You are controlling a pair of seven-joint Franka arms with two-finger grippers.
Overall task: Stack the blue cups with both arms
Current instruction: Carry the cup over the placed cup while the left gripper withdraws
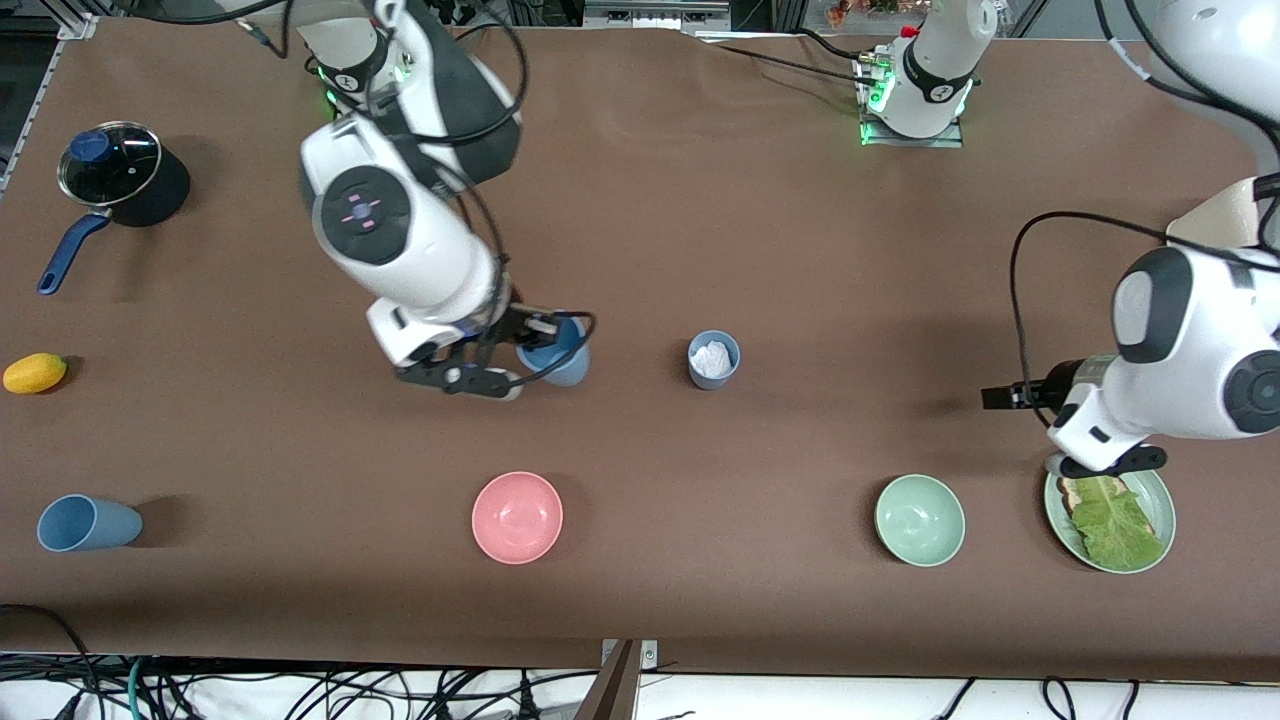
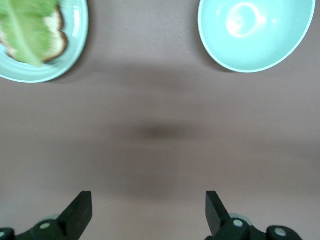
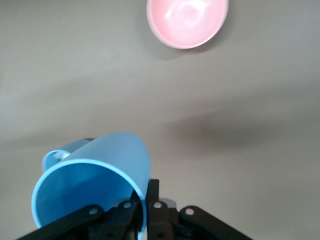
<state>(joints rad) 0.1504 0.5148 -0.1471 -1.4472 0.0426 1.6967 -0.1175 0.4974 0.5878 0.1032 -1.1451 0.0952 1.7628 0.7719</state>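
My right gripper (image 1: pixel 537 336) (image 3: pixel 145 189) is shut on the rim of a blue cup (image 1: pixel 560 357) (image 3: pixel 95 180) and holds it tilted above the middle of the table. A second blue cup (image 1: pixel 714 360) with a crumpled white wad in it stands upright toward the left arm's end. A sliver of a blue cup (image 3: pixel 54 158) shows past the held one in the right wrist view. A third blue cup (image 1: pixel 88 523) lies on its side at the right arm's end, near the front edge. My left gripper (image 1: pixel 1003 397) (image 2: pixel 148 206) hangs open and empty over bare table beside the plate.
A pink bowl (image 1: pixel 517 517) (image 3: pixel 187 20) and a pale-green bowl (image 1: pixel 920 520) (image 2: pixel 255 32) sit near the front edge. A green plate (image 1: pixel 1155 500) (image 2: pixel 75 45) carries bread and lettuce. A black pot (image 1: pixel 120 175) and a yellow fruit (image 1: pixel 35 373) are at the right arm's end.
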